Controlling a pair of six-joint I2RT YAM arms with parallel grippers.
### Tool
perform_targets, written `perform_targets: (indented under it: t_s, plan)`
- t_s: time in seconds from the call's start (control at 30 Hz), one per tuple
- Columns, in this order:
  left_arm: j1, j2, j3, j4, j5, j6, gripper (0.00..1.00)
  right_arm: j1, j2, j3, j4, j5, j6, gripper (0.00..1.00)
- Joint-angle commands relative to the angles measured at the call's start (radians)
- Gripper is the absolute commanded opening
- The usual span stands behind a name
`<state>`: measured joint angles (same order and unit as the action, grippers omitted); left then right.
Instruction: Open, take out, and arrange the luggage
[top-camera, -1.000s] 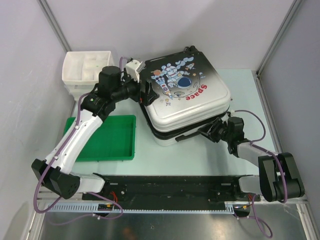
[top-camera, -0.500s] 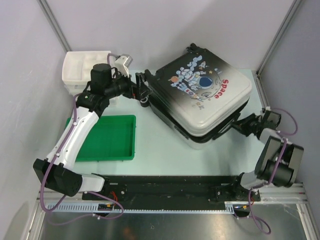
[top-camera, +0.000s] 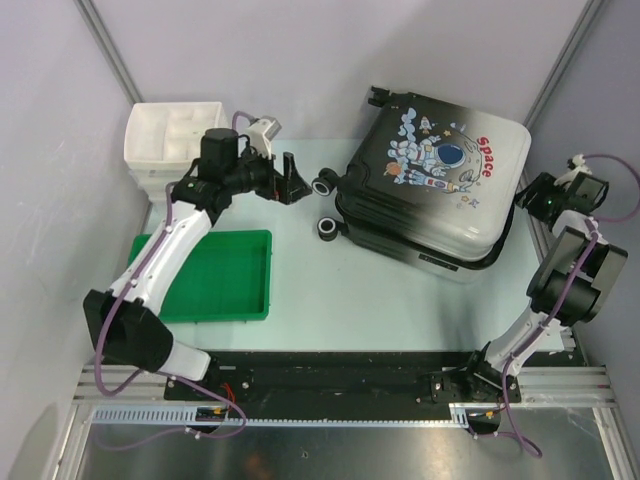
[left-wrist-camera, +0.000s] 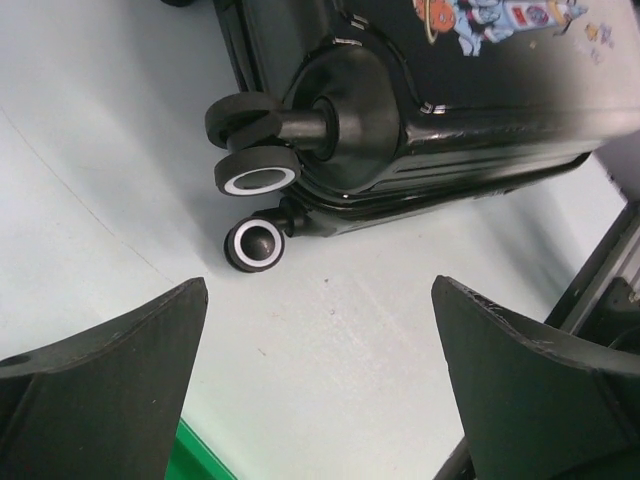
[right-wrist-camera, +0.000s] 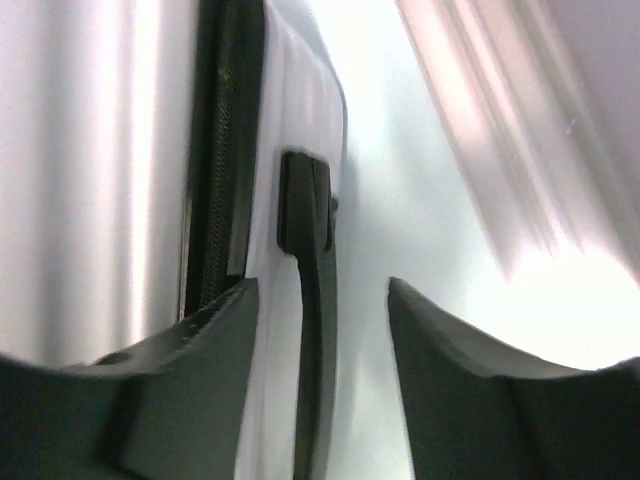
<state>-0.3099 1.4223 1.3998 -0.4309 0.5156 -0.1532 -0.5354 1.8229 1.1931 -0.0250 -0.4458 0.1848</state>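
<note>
Left tool (top-camera: 291, 181) gapes, bare table between it and the luggage (top-camera: 430, 190) wheels (left-wrist-camera: 254, 177); right tool (top-camera: 533, 194) spread at opposite edge.

White compartmented plastic box (top-camera: 170, 140) stood at the 10 o'clock corner of the pale table (top-camera: 380, 300), by the left wall. Flat green tray (top-camera: 228, 288) lay at 8 o'clock, near the box, on its 6 o'clock side. Black rail (top-camera: 340, 372) ran along the 6 o'clock edge.

The closed luggage (top-camera: 430, 190) lies flat at the table's far right, astronaut side up.
</note>
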Motion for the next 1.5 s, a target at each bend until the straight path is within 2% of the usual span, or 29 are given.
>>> perform_targets:
  t_s: [0.0,0.17,0.23,0.33,0.4,0.47,0.63,0.7,0.77,0.87,1.0,1.1,1.2,1.37,1.4,1.47]
  plan:
    - [-0.003,0.069,0.063,0.026,0.137,0.205,0.99,0.02,-0.131,0.085,0.111,-0.111,-0.089,0.68]
    - [-0.008,0.15,0.106,0.024,0.173,0.556,0.99,0.035,-0.243,0.083,-0.036,-0.247,-0.168,0.73]
    - [-0.011,0.188,0.155,0.024,0.166,0.633,0.99,0.038,-0.307,0.085,-0.088,-0.287,-0.227,0.76]
    - [-0.014,0.253,0.215,0.024,0.191,0.783,0.99,0.048,-0.399,0.085,-0.243,-0.358,-0.368,0.78]
    - [-0.029,0.295,0.243,0.023,0.186,0.904,1.0,0.064,-0.444,0.083,-0.405,-0.414,-0.467,0.8]
    - [-0.061,0.325,0.258,0.023,0.163,1.005,1.0,0.103,-0.505,0.083,-0.555,-0.4,-0.566,0.81]
    - [-0.115,0.424,0.312,0.021,0.152,1.11,1.0,0.179,-0.585,0.076,-0.875,-0.41,-0.741,0.79]
    - [-0.129,0.454,0.332,0.023,0.121,1.146,1.0,0.236,-0.611,0.063,-0.93,-0.398,-0.801,0.77]
    - [-0.149,0.501,0.346,0.023,0.091,1.158,0.99,0.281,-0.634,0.022,-0.961,-0.384,-0.827,0.76]
    - [-0.175,0.529,0.361,0.018,0.064,1.139,0.92,0.373,-0.675,-0.041,-0.974,-0.354,-0.881,0.73]
    - [-0.208,0.48,0.266,0.012,0.049,1.126,0.69,0.495,-0.72,-0.11,-0.987,-0.295,-0.932,0.69]
    - [-0.227,0.406,0.165,0.004,0.075,1.086,0.58,0.529,-0.767,-0.168,-0.986,-0.275,-0.979,0.69]
    - [-0.256,0.334,0.093,0.0,0.096,1.002,0.46,0.532,-0.803,-0.22,-0.969,-0.261,-1.007,0.69]
    - [-0.301,0.288,0.071,-0.003,0.133,0.807,0.3,0.532,-0.832,-0.282,-0.915,-0.232,-1.035,0.66]
    - [-0.31,0.291,0.082,-0.003,0.133,0.773,0.21,0.532,-0.84,-0.3,-0.906,-0.234,-1.033,0.66]
    - [-0.314,0.313,0.114,-0.003,0.13,0.648,0.12,0.532,-0.872,-0.329,-0.848,-0.214,-1.015,0.66]
